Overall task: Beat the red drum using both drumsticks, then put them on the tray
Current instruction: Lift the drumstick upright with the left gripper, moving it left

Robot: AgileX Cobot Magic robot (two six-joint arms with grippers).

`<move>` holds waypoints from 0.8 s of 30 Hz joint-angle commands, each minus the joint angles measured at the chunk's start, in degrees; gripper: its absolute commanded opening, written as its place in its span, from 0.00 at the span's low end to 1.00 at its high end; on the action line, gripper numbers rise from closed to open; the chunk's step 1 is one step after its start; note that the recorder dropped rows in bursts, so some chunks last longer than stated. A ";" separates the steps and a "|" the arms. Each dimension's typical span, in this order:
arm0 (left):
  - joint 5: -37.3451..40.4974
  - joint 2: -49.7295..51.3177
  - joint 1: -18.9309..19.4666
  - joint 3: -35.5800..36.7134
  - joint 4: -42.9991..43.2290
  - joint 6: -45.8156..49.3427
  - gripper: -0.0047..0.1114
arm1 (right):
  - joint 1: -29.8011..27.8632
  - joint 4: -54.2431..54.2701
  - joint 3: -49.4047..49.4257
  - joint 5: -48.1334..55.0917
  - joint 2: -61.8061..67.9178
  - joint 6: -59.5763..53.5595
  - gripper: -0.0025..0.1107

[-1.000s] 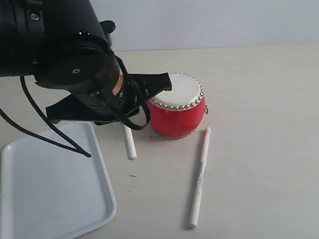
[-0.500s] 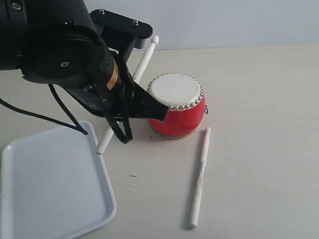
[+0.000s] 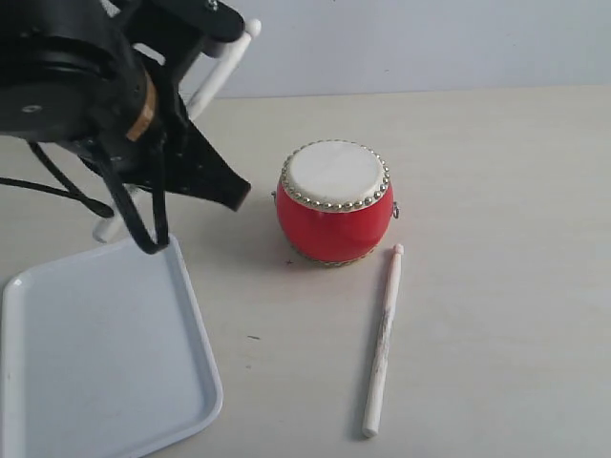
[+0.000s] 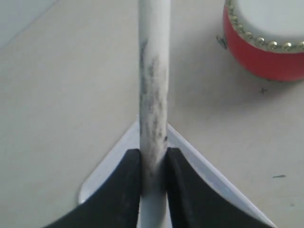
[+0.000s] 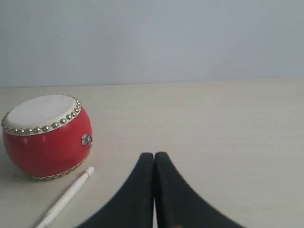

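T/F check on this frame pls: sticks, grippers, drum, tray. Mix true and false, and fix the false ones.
1. The left gripper is shut on the held drumstick. True.
2. The loose drumstick lies in the tray. False: it lies on the table, its knobbed tip by the base of the red drum.
3. The right gripper is shut and holds nothing. True.
4. The held drumstick rests on the drum's skin. False: it is raised off to the drum's side, near the tray's corner.
5. The red drum stands upright, skin up. True.
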 commanded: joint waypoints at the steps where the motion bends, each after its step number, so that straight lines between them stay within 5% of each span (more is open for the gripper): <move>1: -0.53 -7.82 -0.16 3.39 2.22 -0.82 0.04 | -0.27 -0.43 0.32 -0.31 -0.36 -0.28 0.02; 10: -10.42 -18.13 -0.16 18.18 -0.92 -1.31 0.04 | -0.27 -1.88 0.32 -20.30 -0.36 6.71 0.02; 14: -14.33 -18.25 -0.16 21.46 -1.93 -3.46 0.04 | -0.27 0.62 0.32 -19.14 -0.36 25.27 0.02; 19: -15.52 -18.25 -0.16 22.85 -2.44 -3.80 0.04 | 0.27 -1.09 -0.98 -18.82 -0.36 25.80 0.02; 24: -16.32 -18.25 -0.16 22.85 -2.98 -3.80 0.04 | 8.02 -2.74 -12.88 -13.30 2.59 24.24 0.02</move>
